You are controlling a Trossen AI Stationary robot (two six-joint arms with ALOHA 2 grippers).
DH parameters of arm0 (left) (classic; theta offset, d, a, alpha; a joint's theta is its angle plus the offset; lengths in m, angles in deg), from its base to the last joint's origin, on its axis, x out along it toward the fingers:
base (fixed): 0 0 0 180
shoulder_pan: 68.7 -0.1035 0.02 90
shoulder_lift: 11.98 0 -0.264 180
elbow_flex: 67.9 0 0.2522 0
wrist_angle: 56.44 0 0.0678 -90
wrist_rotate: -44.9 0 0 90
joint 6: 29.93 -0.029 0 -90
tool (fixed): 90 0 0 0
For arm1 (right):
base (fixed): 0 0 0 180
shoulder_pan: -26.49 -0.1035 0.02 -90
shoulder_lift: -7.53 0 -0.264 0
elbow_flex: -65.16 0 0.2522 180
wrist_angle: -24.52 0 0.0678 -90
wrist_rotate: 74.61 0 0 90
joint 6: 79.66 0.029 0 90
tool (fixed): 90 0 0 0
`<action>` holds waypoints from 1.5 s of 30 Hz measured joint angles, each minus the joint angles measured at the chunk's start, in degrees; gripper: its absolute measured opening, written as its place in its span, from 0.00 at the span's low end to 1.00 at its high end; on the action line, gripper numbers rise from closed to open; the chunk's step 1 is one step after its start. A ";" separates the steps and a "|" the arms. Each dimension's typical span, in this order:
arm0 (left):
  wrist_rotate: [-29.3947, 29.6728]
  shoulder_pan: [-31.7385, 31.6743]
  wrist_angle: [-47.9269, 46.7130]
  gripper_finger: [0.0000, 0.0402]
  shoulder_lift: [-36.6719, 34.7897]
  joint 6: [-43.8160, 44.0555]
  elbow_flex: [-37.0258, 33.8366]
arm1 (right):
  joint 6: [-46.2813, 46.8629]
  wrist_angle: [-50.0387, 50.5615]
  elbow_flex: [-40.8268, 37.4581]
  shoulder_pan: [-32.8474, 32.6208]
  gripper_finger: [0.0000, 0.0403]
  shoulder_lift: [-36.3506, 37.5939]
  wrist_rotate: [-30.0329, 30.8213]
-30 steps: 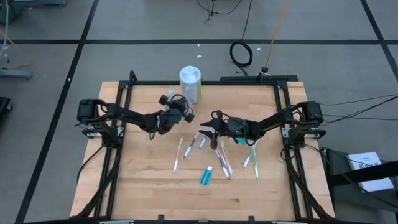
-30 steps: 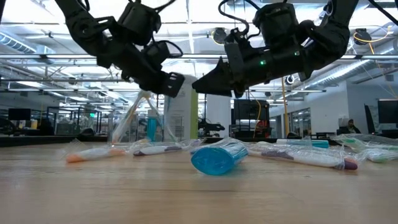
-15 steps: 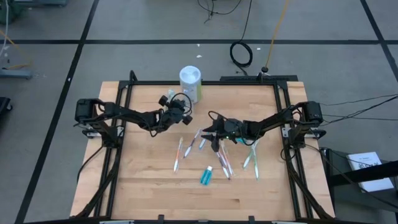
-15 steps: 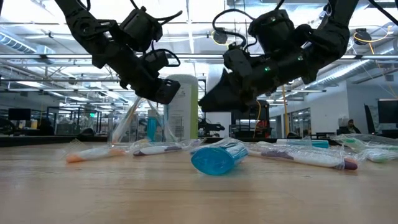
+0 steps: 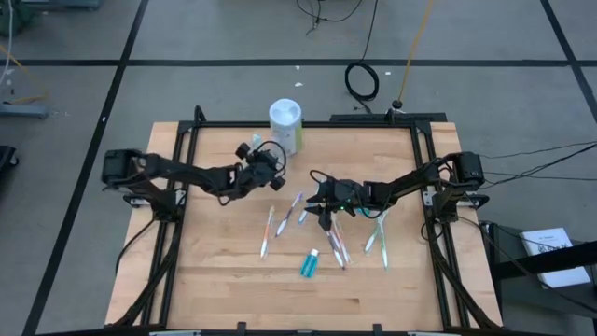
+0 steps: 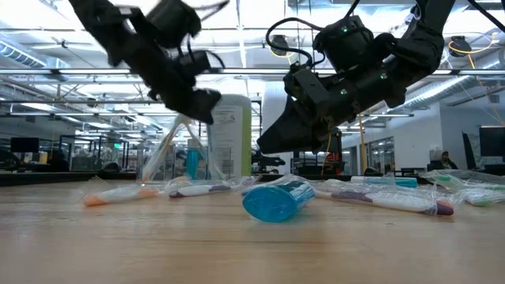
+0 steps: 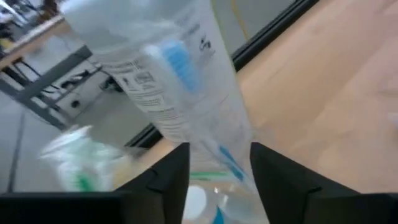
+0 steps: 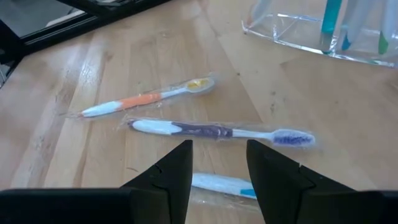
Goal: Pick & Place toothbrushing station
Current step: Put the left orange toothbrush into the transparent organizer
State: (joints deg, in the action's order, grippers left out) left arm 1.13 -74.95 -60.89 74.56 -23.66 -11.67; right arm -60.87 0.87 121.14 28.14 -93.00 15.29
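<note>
A wrapped toothbrush with a blue head, in a clear sleeve, stands between the left gripper and its two dark jaws, above the wooden bench, beside a blurred white-and-green object.

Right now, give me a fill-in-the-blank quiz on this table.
The canister has a ___ cap.
The purple toothbrush lies beside an ___ one.
The left gripper holds a wrapped ___.
The right gripper hovers ___, holding nothing.
Missing words: white; orange; toothbrush; open.
</note>
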 joint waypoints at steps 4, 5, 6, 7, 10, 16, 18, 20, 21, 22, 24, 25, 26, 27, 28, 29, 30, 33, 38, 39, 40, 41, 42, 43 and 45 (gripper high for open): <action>-4.67 2.62 -8.28 0.48 -6.89 4.45 2.16 | -0.15 0.84 0.00 0.00 0.35 0.02 0.00; -6.29 3.30 -9.74 0.48 -8.30 5.60 2.33 | -0.15 0.88 0.00 0.00 0.35 0.02 0.00; -8.36 3.96 -10.46 0.48 -9.58 6.90 2.42 | -0.15 0.82 0.00 0.00 0.35 0.02 0.00; -10.36 4.62 -11.24 0.48 -10.59 8.28 2.46 | -0.15 0.75 0.00 0.00 0.35 0.02 0.00; -15.34 6.30 -14.23 0.46 -12.76 13.60 2.44 | -0.15 1.12 0.00 0.00 0.35 0.02 0.00; -22.37 8.41 -22.03 0.42 -13.22 22.78 2.44 | -0.09 2.46 0.00 -0.22 0.35 0.02 0.00; -23.80 9.12 -23.81 0.41 -12.61 26.25 2.44 | -0.09 2.59 0.00 -0.28 0.35 0.02 0.00; -24.45 9.90 -26.40 0.39 -12.33 29.12 2.38 | -0.02 2.58 0.00 -0.28 0.35 0.02 0.00; -24.63 10.27 -26.79 0.39 -11.91 30.08 2.37 | -0.02 2.60 0.00 -0.28 0.35 0.02 0.00; -24.80 10.62 -26.76 0.38 -11.54 30.72 2.44 | 0.00 2.57 0.00 -0.28 0.35 0.02 0.01; -25.10 11.37 -28.11 0.37 -11.21 32.39 2.36 | 0.01 2.45 0.00 -0.28 0.35 0.02 0.00; -25.16 11.71 -27.80 0.37 -10.73 33.45 2.32 | 0.02 2.46 0.00 -0.28 0.35 0.02 0.02; -25.31 12.00 -26.90 0.37 -10.09 34.54 2.44 | 0.02 2.49 0.00 -0.28 0.35 0.02 0.00; -25.55 12.31 -26.79 0.37 -9.56 35.42 2.50 | 0.02 2.51 0.00 -0.31 0.35 0.02 0.01; -25.75 12.66 -27.17 0.37 -9.09 36.05 2.43 | 0.04 2.51 0.00 -0.31 0.35 0.02 0.00; -25.73 12.95 -27.31 0.37 -8.36 36.47 2.33 | 0.04 2.53 0.00 -0.32 0.35 0.02 0.02; -25.76 13.28 -26.44 0.37 -7.52 36.85 2.35 | 0.04 2.66 0.00 -0.31 0.35 0.02 0.01; -25.84 13.93 -26.34 0.37 -4.76 38.78 2.40 | 0.04 2.85 0.00 -0.33 0.35 0.02 0.02; -26.82 14.28 -25.00 0.37 0.98 41.51 2.39 | 0.04 2.62 0.02 -0.31 0.35 0.02 0.00; -27.47 14.28 -24.63 0.37 2.11 42.17 2.42 | 0.04 2.56 0.02 -0.35 0.35 0.02 0.02; -28.26 14.27 -24.62 0.37 3.10 42.62 2.42 | 0.04 2.54 0.02 -0.38 0.35 0.02 0.02; -28.73 14.25 -24.45 0.37 4.14 43.10 2.39 | 0.04 2.59 0.02 -0.42 0.35 0.02 0.02; -29.37 14.25 -23.65 0.37 5.18 43.69 2.39 | 0.04 2.74 0.02 -0.52 0.35 0.02 0.03; -30.26 14.25 -23.27 0.37 6.15 44.10 2.39 | 0.04 2.81 0.02 -0.60 0.35 0.02 0.04; -31.60 14.25 -23.14 0.37 7.87 44.87 2.39 | 0.04 2.93 0.02 -0.64 0.35 0.02 0.02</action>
State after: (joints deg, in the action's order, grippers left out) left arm -30.47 -60.69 -84.03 82.43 21.21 -9.28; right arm -60.83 3.80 121.16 27.51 -92.98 15.31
